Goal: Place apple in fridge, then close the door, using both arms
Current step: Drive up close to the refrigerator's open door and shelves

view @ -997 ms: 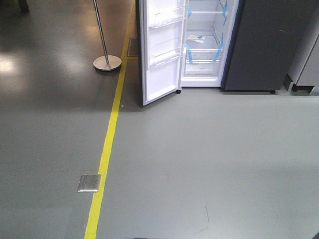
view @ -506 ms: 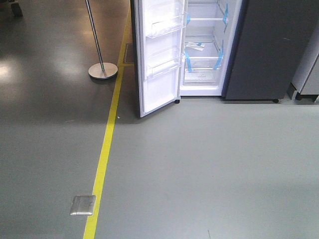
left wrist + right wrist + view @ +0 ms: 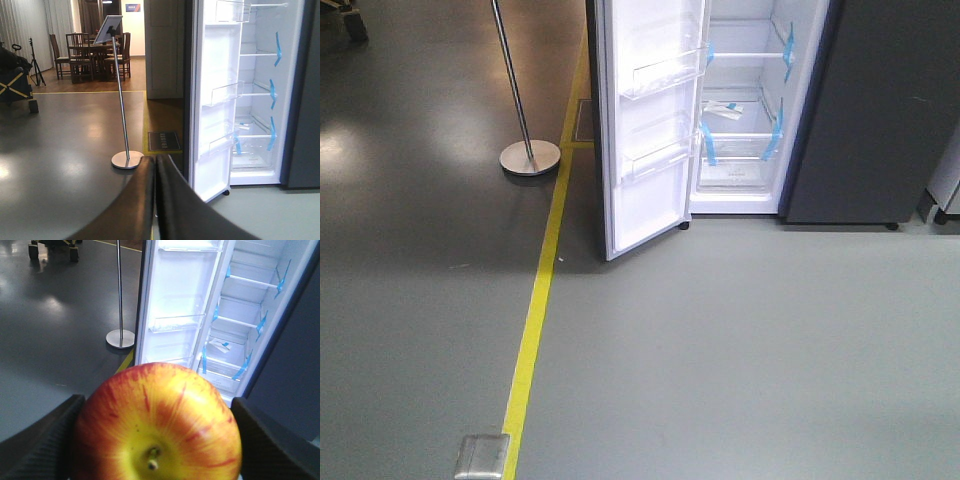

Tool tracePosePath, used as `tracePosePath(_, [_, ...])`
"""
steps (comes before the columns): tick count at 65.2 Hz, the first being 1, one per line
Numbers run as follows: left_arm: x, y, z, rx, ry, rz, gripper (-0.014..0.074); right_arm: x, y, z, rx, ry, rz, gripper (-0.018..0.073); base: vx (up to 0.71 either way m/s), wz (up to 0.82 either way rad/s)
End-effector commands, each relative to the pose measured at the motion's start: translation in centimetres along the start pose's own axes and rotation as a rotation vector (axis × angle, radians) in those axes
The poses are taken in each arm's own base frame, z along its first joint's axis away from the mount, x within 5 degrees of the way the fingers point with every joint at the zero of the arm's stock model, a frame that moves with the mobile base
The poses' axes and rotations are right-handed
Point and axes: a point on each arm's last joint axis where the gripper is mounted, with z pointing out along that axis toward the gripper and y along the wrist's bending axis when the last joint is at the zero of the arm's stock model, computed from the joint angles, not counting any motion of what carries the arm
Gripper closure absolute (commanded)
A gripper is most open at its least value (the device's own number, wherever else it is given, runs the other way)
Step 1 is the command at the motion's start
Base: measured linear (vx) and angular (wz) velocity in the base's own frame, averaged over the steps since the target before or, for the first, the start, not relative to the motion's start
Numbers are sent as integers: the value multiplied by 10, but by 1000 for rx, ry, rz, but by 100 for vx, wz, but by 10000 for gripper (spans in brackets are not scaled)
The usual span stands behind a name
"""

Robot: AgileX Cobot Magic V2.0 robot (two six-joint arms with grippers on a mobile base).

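The red and yellow apple point(image 3: 157, 415) fills the lower part of the right wrist view, stem toward the camera. My right gripper point(image 3: 157, 445) is shut on it, with a black finger point(image 3: 42, 440) at each side. The fridge point(image 3: 745, 150) stands ahead with its white inside and blue-taped shelves showing. Its left door point(image 3: 645, 190) is swung wide open to the left, the clear bins facing out. In the left wrist view my left gripper point(image 3: 155, 161) is shut with nothing in it, pointing at the floor just left of the door point(image 3: 215, 100). Neither gripper shows in the front view.
A sign stand with a round metal base point(image 3: 530, 157) stands left of the door. A yellow floor line point(image 3: 535, 310) runs toward the fridge, with a metal floor plate point(image 3: 482, 455) beside it. The fridge's dark grey right door is shut.
The front view has moved closer to the fridge, which now looks larger. The floor plate has slid down to the bottom edge.
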Motion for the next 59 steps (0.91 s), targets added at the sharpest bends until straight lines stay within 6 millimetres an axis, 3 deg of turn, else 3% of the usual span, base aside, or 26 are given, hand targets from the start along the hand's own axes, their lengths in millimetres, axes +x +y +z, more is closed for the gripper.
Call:
tracePosePath(1, [-12,-3,-2,27,-91,-2,603,-15,0,-13,26,-126,-5,455,24,3])
tracePosePath(59, [-12,-3,-2,27,-91,-2,603,-15,0,-13,26,-126,-5,455,21,2])
